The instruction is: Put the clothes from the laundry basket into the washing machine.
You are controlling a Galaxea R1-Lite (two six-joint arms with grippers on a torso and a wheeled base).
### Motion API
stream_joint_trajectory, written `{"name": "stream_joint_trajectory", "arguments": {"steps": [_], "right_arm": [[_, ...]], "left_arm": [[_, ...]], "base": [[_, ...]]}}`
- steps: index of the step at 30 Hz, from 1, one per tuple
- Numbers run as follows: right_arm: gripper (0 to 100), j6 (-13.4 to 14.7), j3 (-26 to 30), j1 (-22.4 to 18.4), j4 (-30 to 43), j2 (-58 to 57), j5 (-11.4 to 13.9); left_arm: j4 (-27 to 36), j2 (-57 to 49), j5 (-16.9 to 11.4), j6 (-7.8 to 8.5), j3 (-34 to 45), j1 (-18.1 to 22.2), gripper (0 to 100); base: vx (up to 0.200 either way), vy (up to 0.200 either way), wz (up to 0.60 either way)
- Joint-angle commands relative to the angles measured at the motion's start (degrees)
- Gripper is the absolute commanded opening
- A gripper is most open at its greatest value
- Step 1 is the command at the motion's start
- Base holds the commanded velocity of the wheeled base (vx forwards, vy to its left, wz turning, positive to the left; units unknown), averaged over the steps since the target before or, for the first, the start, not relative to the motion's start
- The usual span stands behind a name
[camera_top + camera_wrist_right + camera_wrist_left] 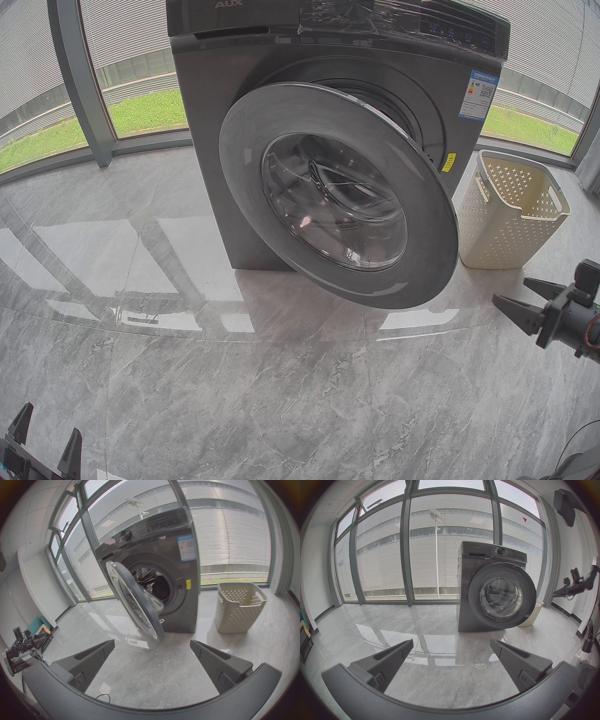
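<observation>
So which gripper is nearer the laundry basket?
Right. The right gripper is a short way in front of the laundry basket; the left gripper is far off, on the robot's left.

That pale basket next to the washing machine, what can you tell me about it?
The laundry basket is cream-coloured, seemingly plastic, with walls pierced by small holes, a rounded rim and a handle on either side. It stands upright on the grey floor, close beside the washing machine on the robot's right; whether they touch is unclear. No clothes show in the visible part of its inside.
</observation>
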Motion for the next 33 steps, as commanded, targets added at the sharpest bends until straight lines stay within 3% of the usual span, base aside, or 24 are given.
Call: {"name": "stream_joint_trajectory", "arguments": {"steps": [1,10,14,15,16,17,20,25,33], "right_arm": [[100,0.35,-6.15,5.71,-3.84,14.47,-1.33],[100,0.70,-12.21,7.20,-4.01,20.44,-5.02],[100,2.37,-15.38,5.97,-4.10,21.94,-7.83],[100,2.81,-16.70,4.39,-4.71,21.76,-9.59],[100,2.81,-16.70,4.39,-4.71,21.76,-9.59],[100,2.72,-17.49,1.75,-5.07,21.41,-9.50],[100,2.37,-16.70,0.08,-4.80,20.00,-9.50],[100,2.19,-12.74,0.88,-4.54,18.25,-9.41],[100,2.11,-7.73,5.53,-5.07,18.07,-9.41]], "left_arm": [[0.01,-0.47,-0.19,-0.30,0.92,0.07,100],[0.01,-0.47,-0.28,-0.39,0.92,-0.02,100],[0.01,-0.47,-0.19,-0.30,0.92,0.07,100],[0.01,-0.47,-0.19,-0.30,0.92,0.07,100],[0.01,-0.47,-0.19,-0.30,0.92,0.07,100],[0.01,-0.47,-0.19,-0.30,0.92,0.07,100],[0.01,-0.47,-0.19,-0.21,0.92,0.07,100],[-0.07,-0.47,-0.19,-0.21,0.92,0.07,100],[-0.07,-0.47,-0.11,-0.21,0.92,0.07,100]], "base": [[0.200,0.000,0.00],[0.200,0.000,0.00],[0.100,0.000,0.00],[0.000,0.000,0.00],[0.000,0.000,0.00],[0.000,0.000,0.00],[0.000,0.000,0.00],[0.000,0.000,0.00],[0.000,-0.150,0.00]]}}
